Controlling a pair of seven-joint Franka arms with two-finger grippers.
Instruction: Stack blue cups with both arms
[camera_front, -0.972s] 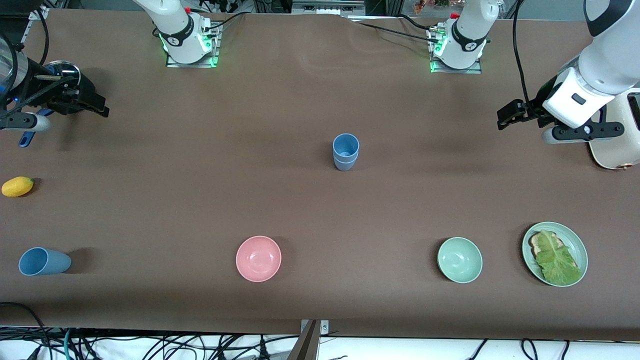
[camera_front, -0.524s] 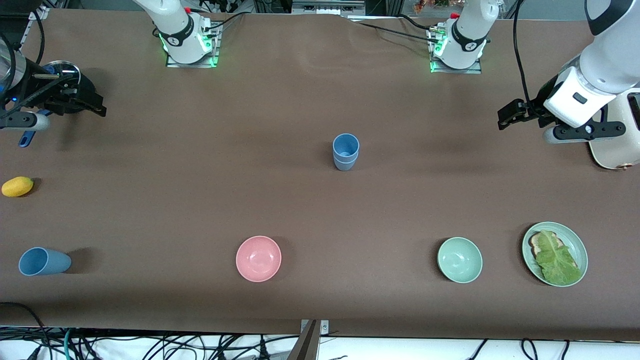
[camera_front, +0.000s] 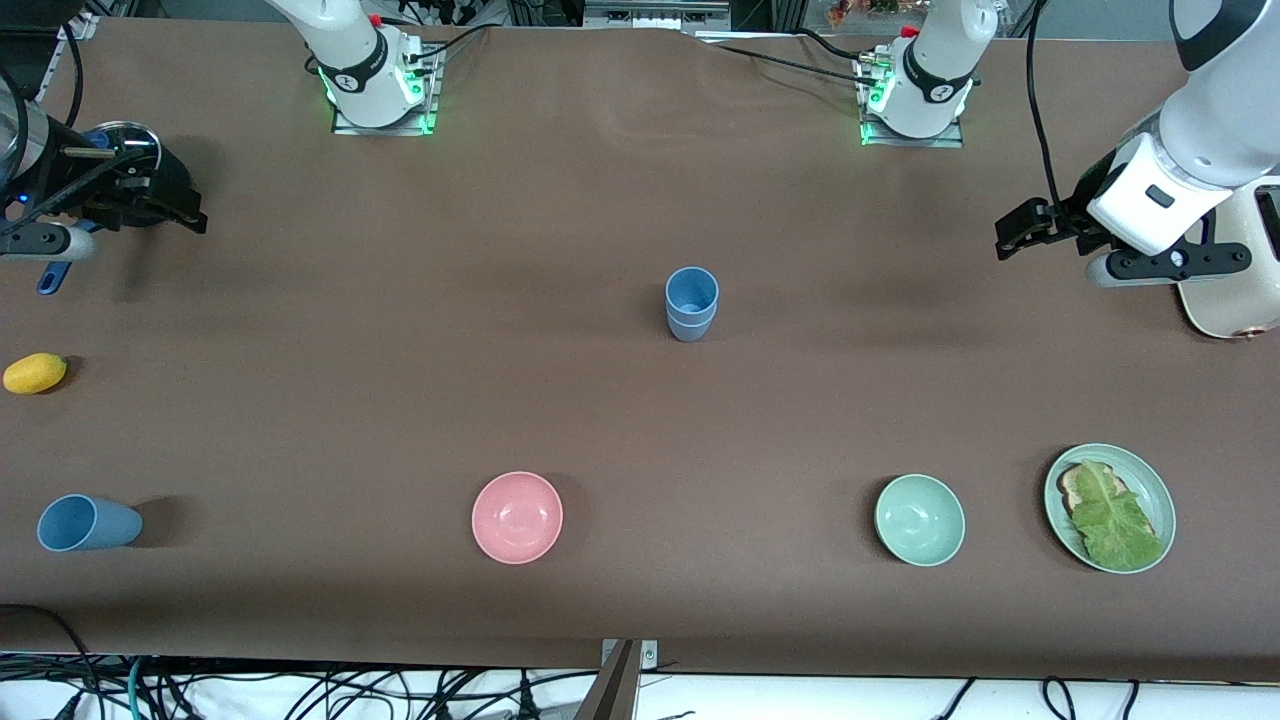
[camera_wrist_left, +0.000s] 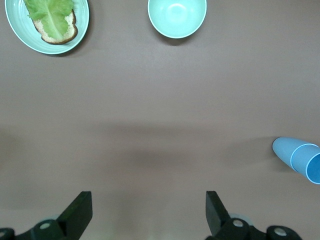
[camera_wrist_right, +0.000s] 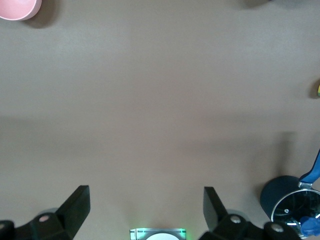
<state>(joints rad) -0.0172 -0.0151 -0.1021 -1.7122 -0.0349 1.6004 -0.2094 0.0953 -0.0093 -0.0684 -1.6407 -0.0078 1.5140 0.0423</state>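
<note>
Probably a robotics lab: two bolted-down arm bases (camera_front: 375, 85) on a brown-covered table (camera_front: 640, 400), loose cables (camera_front: 300, 690) below.

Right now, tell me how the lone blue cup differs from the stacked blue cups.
The lone blue cup stands upright; the stacked blue cups stand upright too. The lone cup sits near the right arm's end of the table, nearer the front camera; the stack is mid-table. Both are blue tumblers, untouched by either hand.

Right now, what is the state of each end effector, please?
Left end effector: open, holding nothing, over bare table.
Right end effector: open, holding nothing, over bare table.
</note>
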